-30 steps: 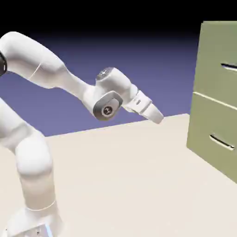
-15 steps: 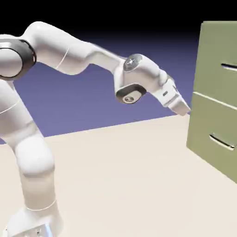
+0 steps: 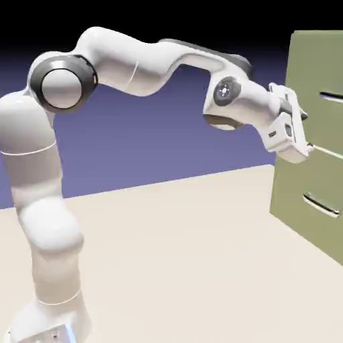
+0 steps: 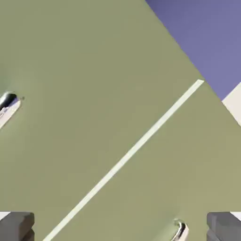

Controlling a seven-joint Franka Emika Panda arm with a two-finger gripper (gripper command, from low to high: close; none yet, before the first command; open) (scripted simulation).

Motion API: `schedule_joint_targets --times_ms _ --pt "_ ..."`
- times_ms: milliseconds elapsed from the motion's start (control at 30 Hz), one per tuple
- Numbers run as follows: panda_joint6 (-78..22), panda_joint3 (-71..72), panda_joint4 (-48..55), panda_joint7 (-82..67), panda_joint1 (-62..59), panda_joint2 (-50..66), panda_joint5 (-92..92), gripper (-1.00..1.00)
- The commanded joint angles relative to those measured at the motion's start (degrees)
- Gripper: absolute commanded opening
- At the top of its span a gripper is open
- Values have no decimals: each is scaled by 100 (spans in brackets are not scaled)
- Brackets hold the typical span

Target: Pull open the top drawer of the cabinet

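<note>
The olive-green cabinet (image 3: 305, 174) stands at the right edge of the exterior view. Its top drawer (image 3: 318, 87) carries a slim silver handle (image 3: 333, 98). My gripper (image 3: 299, 144) hangs close in front of the cabinet, about level with the seam between the two drawer fronts and left of and below the top handle. In the hand view the top drawer (image 4: 80, 70) fills the upper left, with one end of its handle (image 4: 7, 101) at the left edge. My gripper (image 4: 120, 228) is open, its grey fingertips (image 4: 16, 226) far apart with nothing between them.
The lower drawer (image 3: 301, 201) has its own silver handle (image 3: 320, 206), whose end (image 4: 180, 230) shows near the bottom of the hand view. A pale seam (image 4: 127, 157) runs slantwise between the two fronts. The beige table (image 3: 174, 254) spreads before the cabinet.
The arm has swung up and to the right, carrying the hand from mid-table to just before the cabinet front. The jaws have widened.
</note>
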Motion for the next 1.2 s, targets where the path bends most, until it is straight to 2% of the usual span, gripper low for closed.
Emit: schedule_joint_targets --times_ms 0,1067,1167 --pt "6 -47 152 -81 38 101 250 0" --pt "210 -1558 5025 -2680 1282 3337 8223 0" --pt "223 -1595 5152 -2457 1290 3450 8102 0"
